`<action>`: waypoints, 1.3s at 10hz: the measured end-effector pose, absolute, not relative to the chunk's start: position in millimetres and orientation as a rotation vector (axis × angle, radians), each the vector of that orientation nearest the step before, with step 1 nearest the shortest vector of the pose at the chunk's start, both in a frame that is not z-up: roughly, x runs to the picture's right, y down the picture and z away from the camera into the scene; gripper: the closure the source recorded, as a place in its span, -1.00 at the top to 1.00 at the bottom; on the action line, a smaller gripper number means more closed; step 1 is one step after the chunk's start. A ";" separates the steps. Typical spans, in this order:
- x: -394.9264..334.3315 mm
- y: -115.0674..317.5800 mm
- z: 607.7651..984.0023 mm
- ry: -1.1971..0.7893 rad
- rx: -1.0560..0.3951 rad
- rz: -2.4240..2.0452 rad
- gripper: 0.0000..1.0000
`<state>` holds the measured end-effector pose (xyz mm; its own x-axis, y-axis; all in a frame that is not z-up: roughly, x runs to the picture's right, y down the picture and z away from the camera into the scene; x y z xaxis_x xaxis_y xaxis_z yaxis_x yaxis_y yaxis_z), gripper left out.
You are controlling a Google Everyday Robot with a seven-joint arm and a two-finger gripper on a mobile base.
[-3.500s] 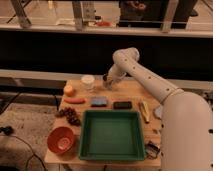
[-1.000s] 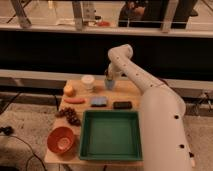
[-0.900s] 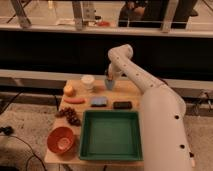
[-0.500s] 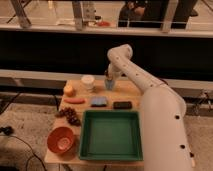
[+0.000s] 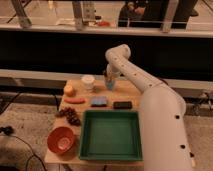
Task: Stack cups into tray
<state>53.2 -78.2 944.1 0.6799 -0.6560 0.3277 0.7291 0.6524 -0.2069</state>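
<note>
The large green tray (image 5: pixel 110 135) sits at the table's front, empty inside. The cream-white cup (image 5: pixel 88 81) stands at the table's back edge, left of centre. The light blue cup (image 5: pixel 109 85) stands just right of it, under my gripper (image 5: pixel 109 78), which reaches down onto it from the white arm (image 5: pixel 135 75). The gripper's lower end covers the cup's top, but the cup's body shows below it.
An orange bowl (image 5: pixel 62 139) sits at the front left corner. Dark grapes (image 5: pixel 70 115), a red-orange sausage shape (image 5: pixel 74 100), an orange fruit (image 5: pixel 69 90), a flat blue pad (image 5: pixel 99 101) and a black bar (image 5: pixel 122 105) lie between cups and tray. My arm covers the table's right side.
Since 3.5 s ago the gripper has shifted a little sideways and down, and has begun to open at the light blue cup. Over the last second the gripper is still moving slowly and opening.
</note>
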 end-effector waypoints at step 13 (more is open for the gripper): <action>43.5 -75.4 951.2 -0.221 -0.339 -0.773 0.60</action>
<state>43.5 -75.4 951.2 0.6970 -0.6432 0.3171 0.7135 0.6661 -0.2173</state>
